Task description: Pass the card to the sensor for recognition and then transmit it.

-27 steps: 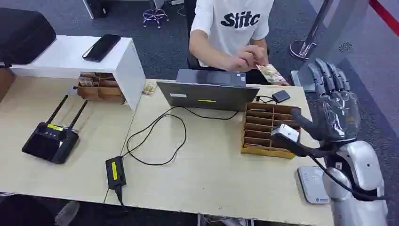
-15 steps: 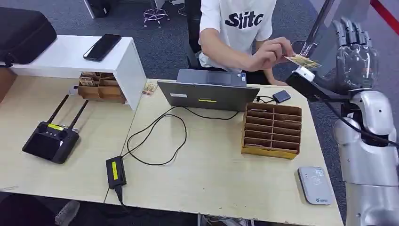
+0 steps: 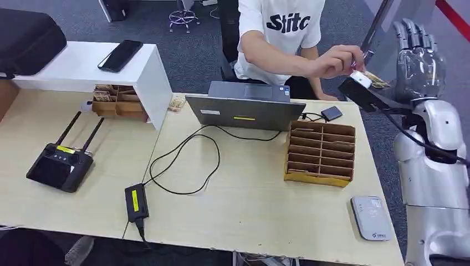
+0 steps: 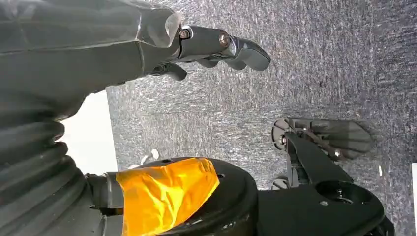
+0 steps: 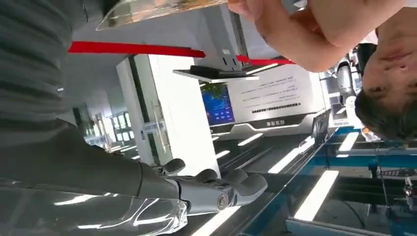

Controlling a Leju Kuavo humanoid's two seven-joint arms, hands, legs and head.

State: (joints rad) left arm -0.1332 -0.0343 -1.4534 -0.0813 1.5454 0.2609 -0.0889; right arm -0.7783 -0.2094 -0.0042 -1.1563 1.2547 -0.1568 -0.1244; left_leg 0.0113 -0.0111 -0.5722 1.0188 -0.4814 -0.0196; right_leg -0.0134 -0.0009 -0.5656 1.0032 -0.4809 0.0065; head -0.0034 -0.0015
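**Card at the handover, raised above the bench's far right corner**

We see our right hand lifted high beyond the far right corner of the bench, fingers straight and upright, thumb stretched toward the person seated behind the laptop. The card sits at the thumb's tip, and the person's hand is on it too. Our thumb and fingers are not pinching the card; the person is holding it. In the right wrist view the card shows as a thin glossy sheet with the person's fingers on one end.

Our left hand hangs over grey carpet, fingers open and extended with nothing in them.

The sensor lies flat at the bench's near right corner, well apart from the card.

We judge the card light, thin, fairly stiff and slick. It would slide out of a loose pinch and flex if squeezed mid-face. The best hold is across one short end, thumb on one face and fingers on the other, leaving the opposite end free for the person.
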